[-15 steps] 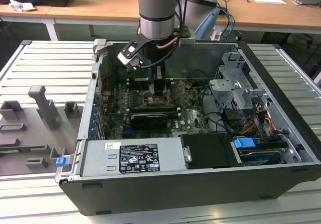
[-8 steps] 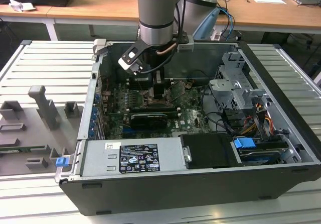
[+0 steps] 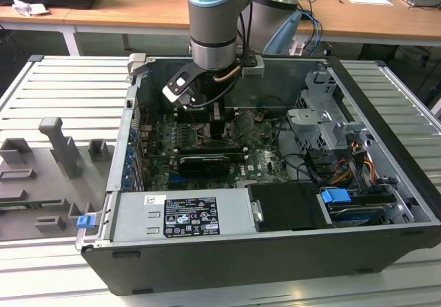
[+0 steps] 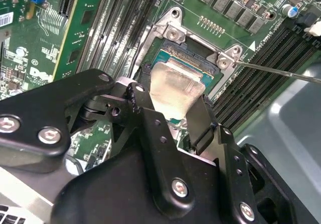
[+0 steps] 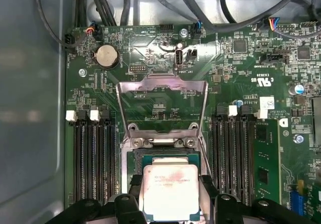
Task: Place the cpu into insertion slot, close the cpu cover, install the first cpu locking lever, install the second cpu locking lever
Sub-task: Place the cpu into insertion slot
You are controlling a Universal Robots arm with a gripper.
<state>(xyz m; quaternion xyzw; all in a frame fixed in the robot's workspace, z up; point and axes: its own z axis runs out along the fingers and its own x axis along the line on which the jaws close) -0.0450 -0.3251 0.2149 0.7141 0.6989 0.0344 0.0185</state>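
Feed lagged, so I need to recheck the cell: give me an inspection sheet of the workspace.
Surface: motherboard in open case on slatted table.
Job's things: cpu gripped over slot; cover flipped open.
Clutter: grey fixtures on table.
End effector: shut on cpu, above slot.
Cables: black bundles beside motherboard; coloured leads by drive bay.
Surroundings: wooden desks beyond the case.
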